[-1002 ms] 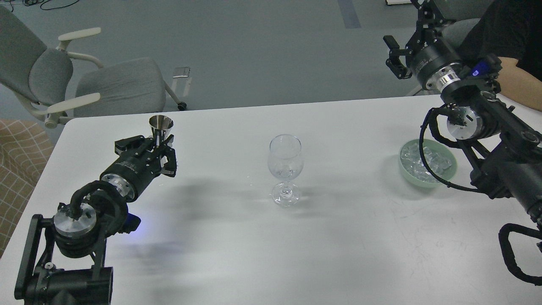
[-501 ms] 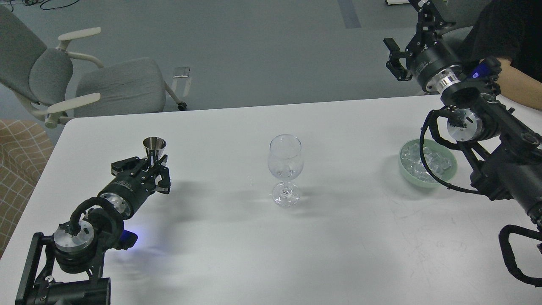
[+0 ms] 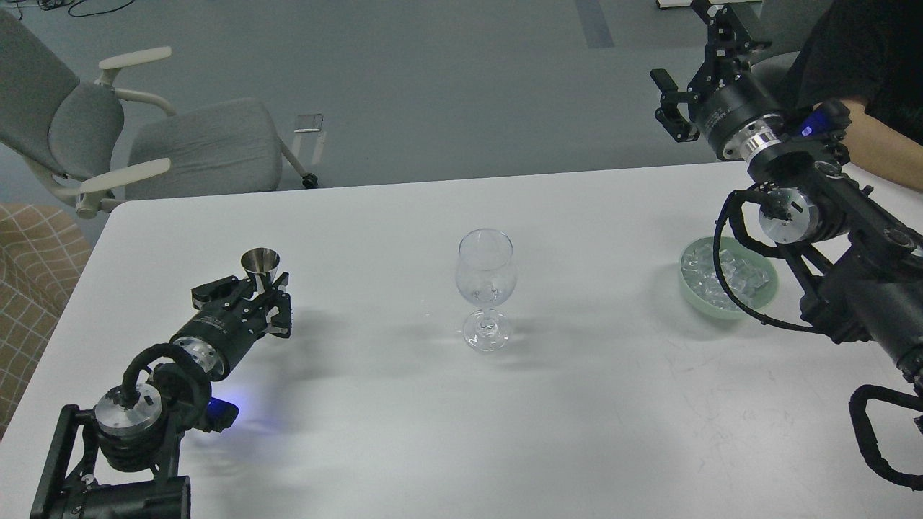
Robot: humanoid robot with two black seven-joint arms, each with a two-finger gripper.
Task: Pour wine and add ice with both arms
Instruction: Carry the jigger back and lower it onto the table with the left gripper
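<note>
Since the earlier frames the left claw has come down and drawn back toward the near left of the desk, bringing the small metal cup lower with it; the right claw has stayed about where it was, past the desk's far edge.

The ice lies heaped in a pale green bowl on the right side of the desk, partly crossed by a looped black cable of the right arm; the cubes are clear and irregular, filling the bowl's floor.

The wine glass stands upright near the middle of the desk, well apart from the bowl and from the cup; it looks empty, though a glint at the bottom of its bowl is too small to read.

The left claw is clamped on the stem of the metal cup, which stands upright with its mouth up; the left arm runs from the lower left corner.

The right claw has its fingers spread apart, holding nothing, raised over the floor beyond the desk; a person's bare forearm rests at the far right corner; a grey office chair stands behind the desk on the left.
</note>
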